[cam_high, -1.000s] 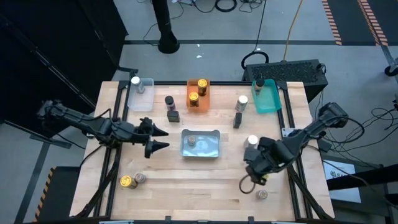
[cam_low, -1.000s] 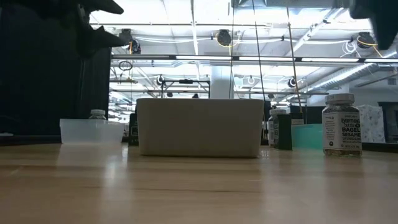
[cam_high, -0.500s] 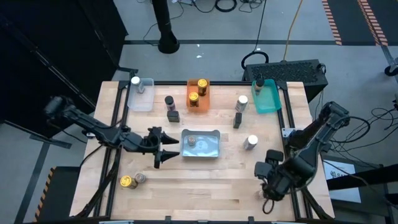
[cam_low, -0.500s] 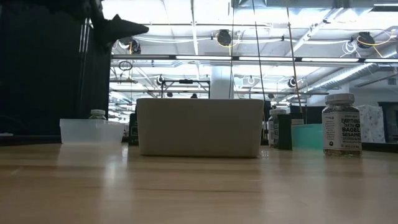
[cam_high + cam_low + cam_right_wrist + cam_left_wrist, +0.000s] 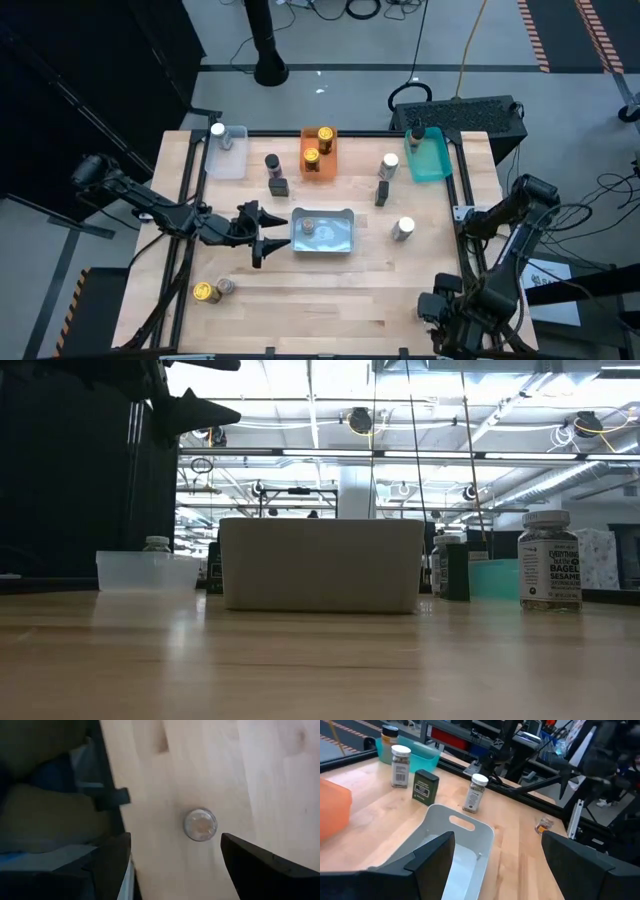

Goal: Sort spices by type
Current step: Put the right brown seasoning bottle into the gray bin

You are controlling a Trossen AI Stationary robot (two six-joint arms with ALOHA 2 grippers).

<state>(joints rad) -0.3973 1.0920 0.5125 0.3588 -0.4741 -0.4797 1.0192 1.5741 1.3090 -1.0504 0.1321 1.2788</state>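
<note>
Spice jars stand scattered on the wooden table: a white-lidded jar, a jar beside a dark box, a black-lidded jar, and two gold-lidded jars in the orange bin. Another jar lies in the grey bin. My left gripper hovers open at that bin's left end. My right gripper hangs open, pointing down, above a small jar standing by the table's near right corner. That jar is seen between the fingers and apart from them.
A clear bin with a jar stands far left, and a teal bin with a dark-lidded jar far right. Two jars sit near the front left. A black rail runs along the table's right edge beside my right gripper.
My right gripper has swung from beside the white-lidded jar toward the table's near right corner, turning as it went, and now hangs over the small jar there. My left gripper first went toward the grey bin and tipped slightly down, then stayed still. Both stayed open.
</note>
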